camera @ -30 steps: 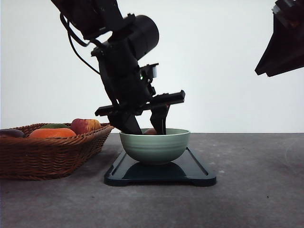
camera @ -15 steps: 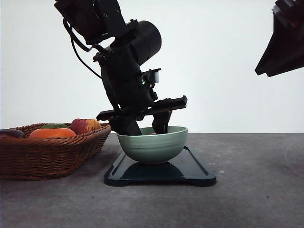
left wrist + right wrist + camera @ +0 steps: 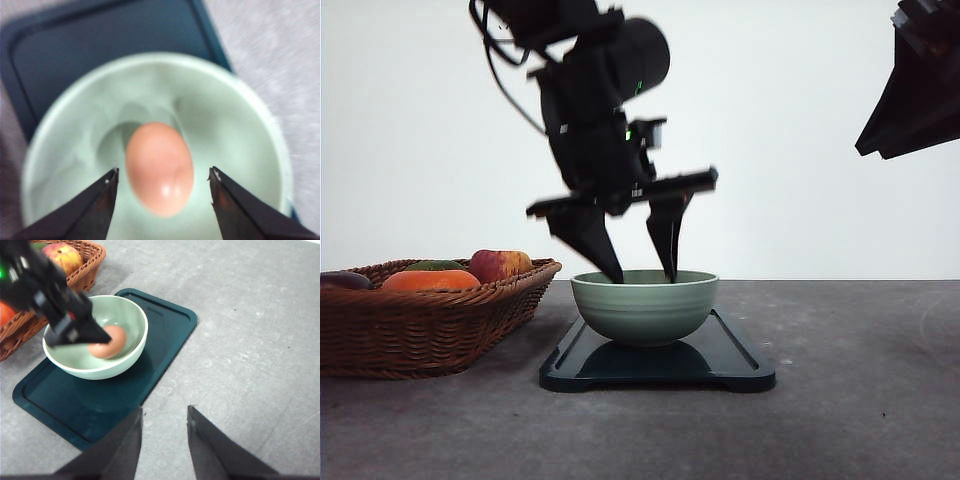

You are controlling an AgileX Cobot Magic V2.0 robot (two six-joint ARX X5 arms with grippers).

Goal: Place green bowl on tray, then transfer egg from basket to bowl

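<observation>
I judge both steps done: the reddish-brown oval egg [image 3: 160, 167] lies in the pale sage-green glazed bowl [image 3: 644, 306] on the dark rectangular tray [image 3: 735, 365], centre frame, left end effector [image 3: 640, 275] spread and empty above.

The tray [image 3: 720, 360] lies on the table [image 3: 860, 400], near its middle. The bowl [image 3: 645, 308] stands on the tray, near the tray's middle, and the egg [image 3: 160, 169] lies in the bottom of the bowl. The basket [image 3: 420, 320] sits on the table to the left of the tray, just beside it and seemingly not touching. In the basket an apple [image 3: 498, 264] lies toward its right end, with an orange fruit [image 3: 430, 281] to the apple's left.
</observation>
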